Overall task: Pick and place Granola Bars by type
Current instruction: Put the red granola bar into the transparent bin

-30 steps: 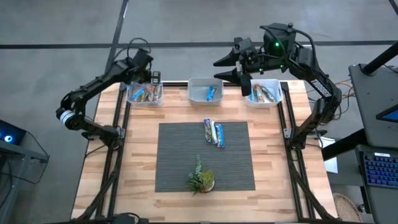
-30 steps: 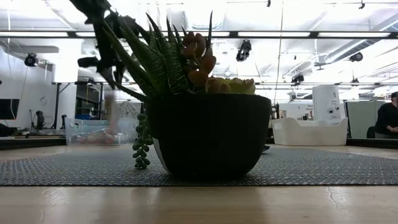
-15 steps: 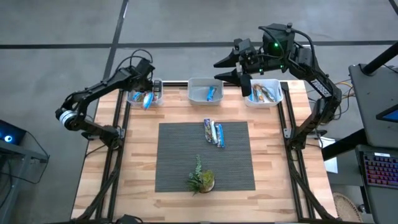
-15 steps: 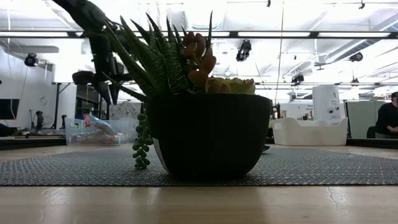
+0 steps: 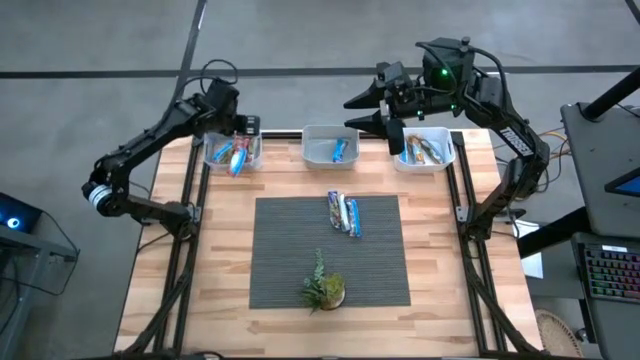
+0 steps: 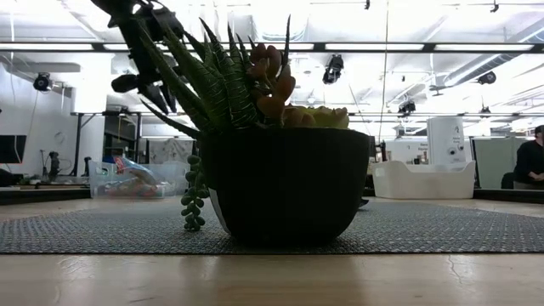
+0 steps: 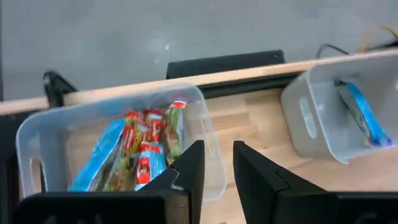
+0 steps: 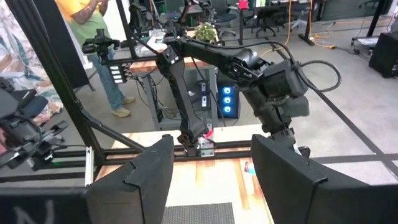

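Granola Bars [image 7: 140, 155] fill left bin [image 7: 37, 134]; left pincer [image 7: 214, 165] above, narrowly apart, empty; right pincer [image 8: 208, 165] wide apart, empty.

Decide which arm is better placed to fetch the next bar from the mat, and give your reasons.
Probably the right gripper: its fingers are open and empty. The left gripper, nearly closed, hangs over the left bin. Both are similarly far from the bars on the mat.

Open mat [image 5: 290, 250] around three bars [image 5: 343, 213]; plant [image 5: 324, 285] at its near edge.

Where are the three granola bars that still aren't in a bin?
In the high view, the three loose bars lie side by side on the grey mat, below the middle bin and above the plant.
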Action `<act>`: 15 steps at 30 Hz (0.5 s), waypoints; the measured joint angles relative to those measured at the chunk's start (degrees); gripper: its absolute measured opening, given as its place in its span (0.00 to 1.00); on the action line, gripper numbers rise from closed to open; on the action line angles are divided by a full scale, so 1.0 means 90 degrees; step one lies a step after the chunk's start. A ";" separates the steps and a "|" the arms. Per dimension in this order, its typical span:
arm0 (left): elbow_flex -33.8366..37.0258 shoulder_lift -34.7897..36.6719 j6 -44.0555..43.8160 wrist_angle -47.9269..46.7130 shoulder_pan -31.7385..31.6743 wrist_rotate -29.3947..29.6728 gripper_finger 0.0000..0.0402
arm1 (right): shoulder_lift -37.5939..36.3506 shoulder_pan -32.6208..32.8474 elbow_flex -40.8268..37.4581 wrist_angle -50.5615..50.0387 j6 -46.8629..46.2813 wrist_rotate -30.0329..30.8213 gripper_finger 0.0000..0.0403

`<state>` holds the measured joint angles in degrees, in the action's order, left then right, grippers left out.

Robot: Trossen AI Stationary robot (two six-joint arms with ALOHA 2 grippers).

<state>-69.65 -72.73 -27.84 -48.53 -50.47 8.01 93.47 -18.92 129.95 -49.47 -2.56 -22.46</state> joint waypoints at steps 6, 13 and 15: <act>0.0004 0.0000 0.0334 0.0008 0.0003 -0.0863 0.26 | 0.0023 0.0000 0.0000 0.0016 -0.0008 0.0000 0.51; 0.0032 -0.0005 -0.0112 -0.0863 0.0002 -0.0947 0.52 | 0.0044 0.0000 0.0000 0.0027 -0.0005 0.0002 0.51; 0.0032 -0.0005 -0.0198 -0.1349 0.0002 -0.0947 0.57 | 0.0044 0.0000 0.0000 0.0029 -0.0005 0.0002 0.51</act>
<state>-69.36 -72.77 -29.63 -60.67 -50.46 -0.51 93.86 -18.92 129.95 -49.21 -2.61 -22.44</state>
